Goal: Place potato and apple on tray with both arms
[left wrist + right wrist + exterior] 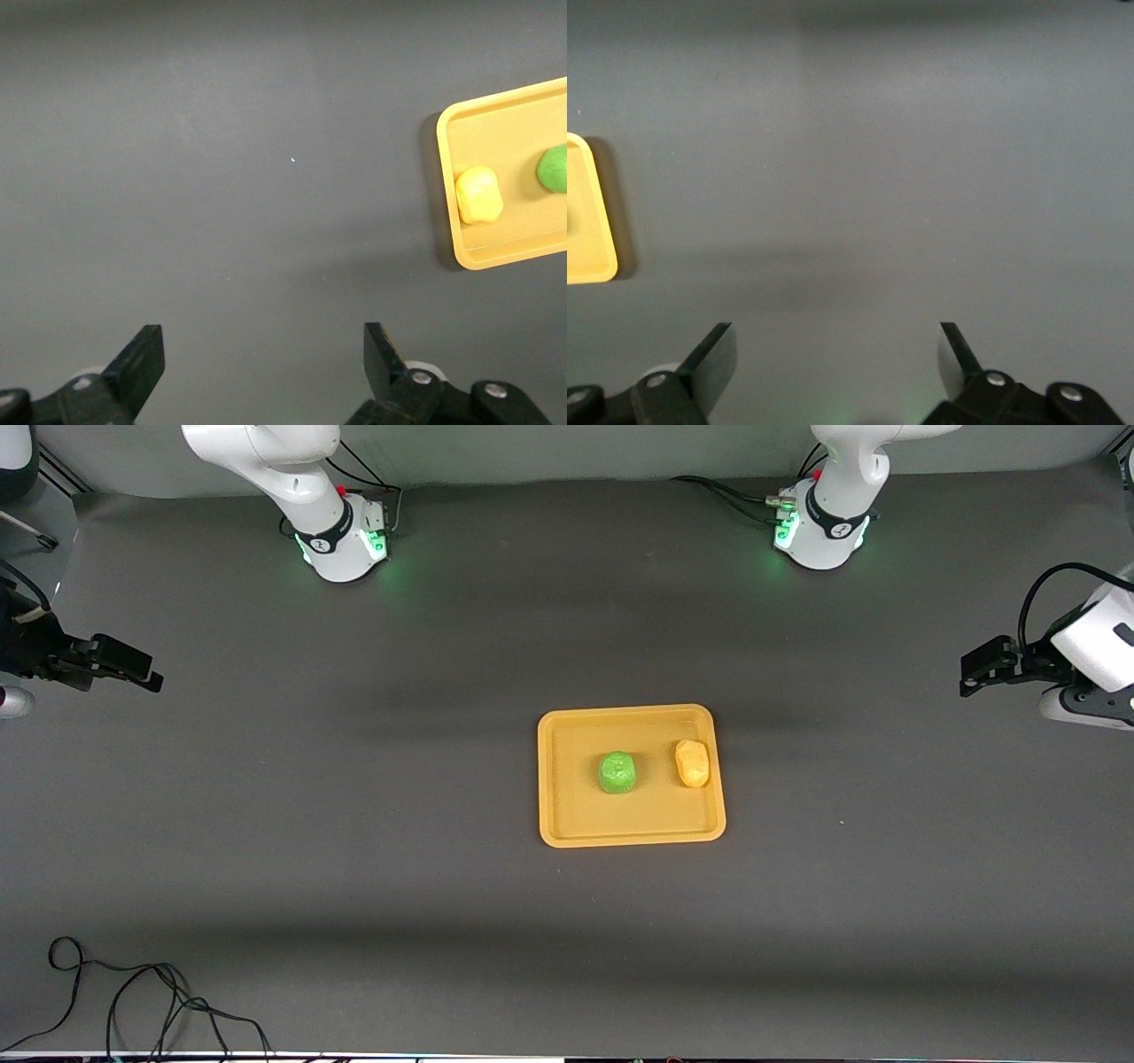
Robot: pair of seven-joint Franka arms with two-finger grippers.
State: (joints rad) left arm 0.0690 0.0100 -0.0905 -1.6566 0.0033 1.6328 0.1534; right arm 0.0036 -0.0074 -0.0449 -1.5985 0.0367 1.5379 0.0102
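Observation:
The yellow-orange tray point(576, 806) lies in the middle of the table. The green apple point(617, 771) sits on it near its centre. The yellow-orange potato point(692, 763) lies on the tray beside the apple, toward the left arm's end. My left gripper point(973, 673) is open and empty, up over the left arm's end of the table, well away from the tray. Its wrist view shows its open gripper point(263, 341), the tray point(496, 133), potato point(478, 196) and apple point(555, 168). My right gripper point(146, 671) is open and empty over the right arm's end. Its wrist view shows its open gripper point(835, 341) and one tray corner point(585, 230).
The dark grey table mat point(354, 824) spreads around the tray. Loose black cables point(159, 992) lie at the table edge nearest the front camera, toward the right arm's end. The two arm bases point(341, 540) point(819, 531) stand along the table's farthest edge from the front camera.

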